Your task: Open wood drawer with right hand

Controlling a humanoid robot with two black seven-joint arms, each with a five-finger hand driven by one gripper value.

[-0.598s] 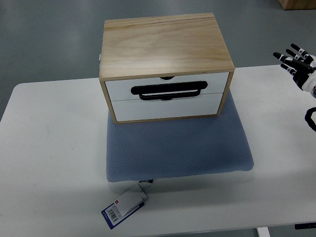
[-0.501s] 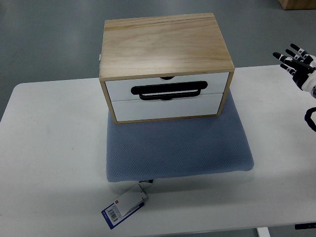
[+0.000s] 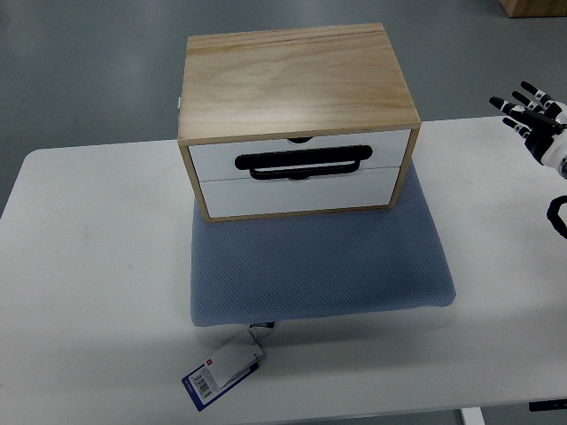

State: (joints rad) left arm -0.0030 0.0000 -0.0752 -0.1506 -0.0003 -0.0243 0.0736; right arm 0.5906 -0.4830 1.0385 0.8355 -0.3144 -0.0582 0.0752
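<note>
A white table (image 3: 97,266) fills most of the view, and behind it there is a grey floor (image 3: 89,71). On the middle of the table lies a blue-grey cushion (image 3: 319,266) with a fine dotted texture. Its front edge is near the front edge of the table.

On the back part of the cushion stands the wood drawer box (image 3: 297,88). The box has a light wooden top and wooden sides, and its front faces the camera. In the front there are two white drawers, one above the other. The upper drawer (image 3: 301,150) has a black handle (image 3: 302,163) that runs across its lower part, just at the line where the two drawers meet. The lower drawer (image 3: 297,192) sits directly under it. Both drawer fronts are flush with the wooden frame, so both are closed.

The right hand (image 3: 536,113) is at the right edge of the view, above the far right corner of the table. It is well apart from the box and touches nothing. Its fingers (image 3: 518,102) are black and white, spread out and pointing to the upper left, and they hold nothing.

At the front edge of the cushion hangs a white and blue tag (image 3: 223,372), lying flat on the table.
</note>
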